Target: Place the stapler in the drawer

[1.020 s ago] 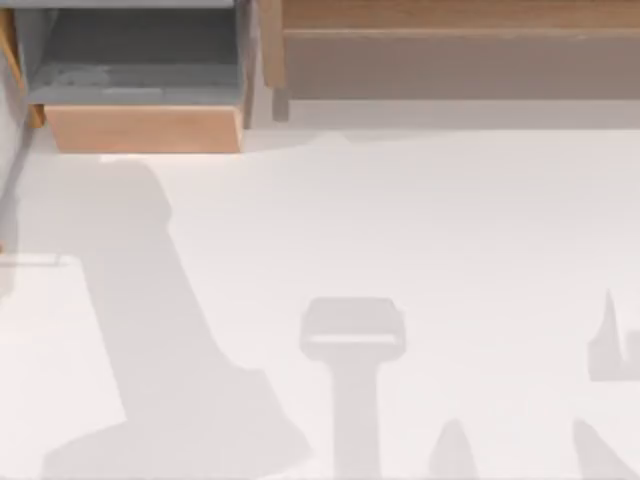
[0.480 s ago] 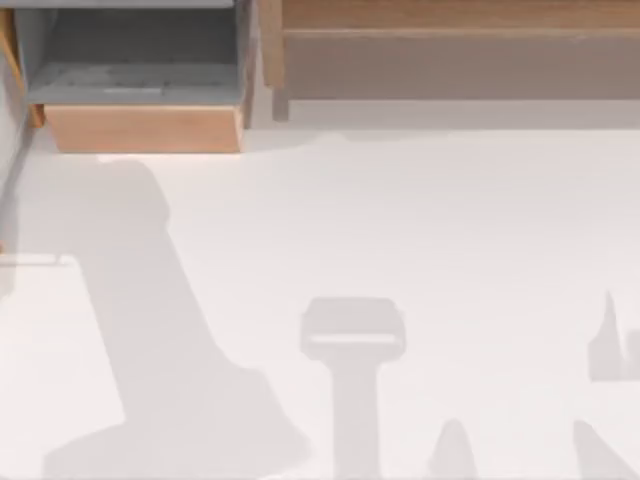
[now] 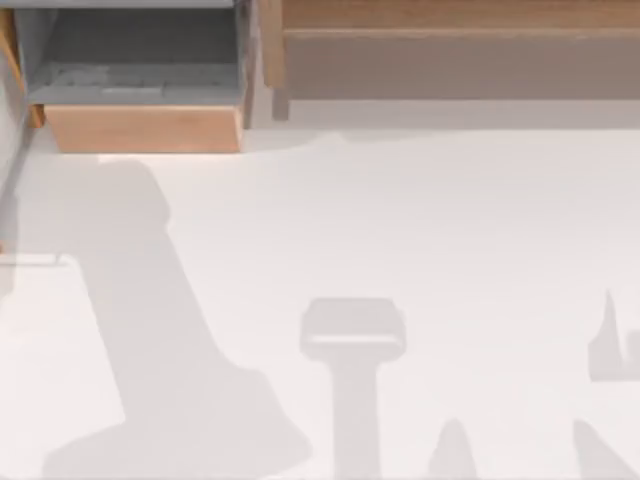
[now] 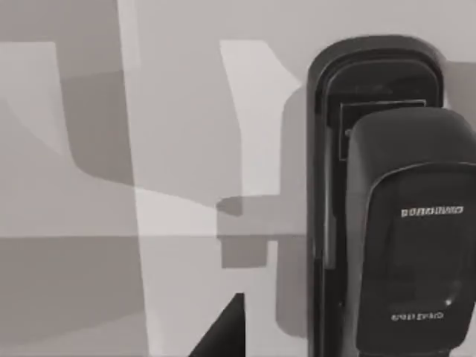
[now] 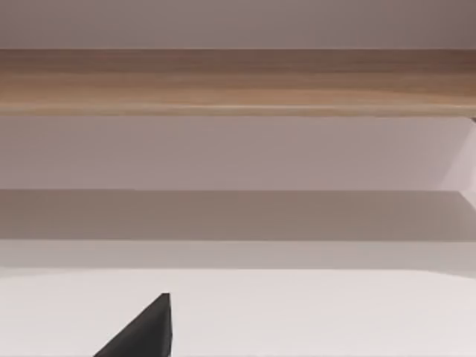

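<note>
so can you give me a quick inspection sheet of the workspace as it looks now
surface: white table, crossed by grey shadows
job's things: drawer open at the top view's upper left, grey inside, tan front panel; black stapler lying flat on a pale surface, close to the left wrist camera
clutter: nothing seen
claws: left claw beside the stapler, apart from it; right claw over the table, facing the ledge
cables: nothing seen
surroundings: long wooden ledge along the far edge, right of the drawer
</note>
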You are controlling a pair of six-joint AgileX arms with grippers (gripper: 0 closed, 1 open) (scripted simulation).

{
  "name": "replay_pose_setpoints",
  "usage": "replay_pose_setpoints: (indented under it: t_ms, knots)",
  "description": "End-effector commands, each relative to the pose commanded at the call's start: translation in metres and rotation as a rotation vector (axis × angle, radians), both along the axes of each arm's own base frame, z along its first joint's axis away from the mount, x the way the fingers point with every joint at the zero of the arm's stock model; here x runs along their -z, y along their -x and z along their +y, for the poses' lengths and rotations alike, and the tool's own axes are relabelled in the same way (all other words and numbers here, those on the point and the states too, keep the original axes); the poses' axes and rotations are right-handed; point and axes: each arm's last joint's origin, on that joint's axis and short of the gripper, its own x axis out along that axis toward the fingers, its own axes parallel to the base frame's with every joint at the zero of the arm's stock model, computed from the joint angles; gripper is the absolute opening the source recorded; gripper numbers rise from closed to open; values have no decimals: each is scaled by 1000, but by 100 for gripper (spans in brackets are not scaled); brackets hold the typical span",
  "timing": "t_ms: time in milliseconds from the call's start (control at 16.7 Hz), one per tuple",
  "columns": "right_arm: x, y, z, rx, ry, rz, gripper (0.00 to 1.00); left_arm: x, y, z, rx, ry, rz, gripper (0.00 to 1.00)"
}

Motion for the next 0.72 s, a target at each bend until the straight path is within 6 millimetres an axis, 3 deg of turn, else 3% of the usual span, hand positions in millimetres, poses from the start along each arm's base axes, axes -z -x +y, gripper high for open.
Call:
replay_pose_setpoints:
  t_ms: [720]
  knots:
    - [0, 0, 0, 0, 0, 0, 100, -7, 2, 1, -2, 9, -23, 100]
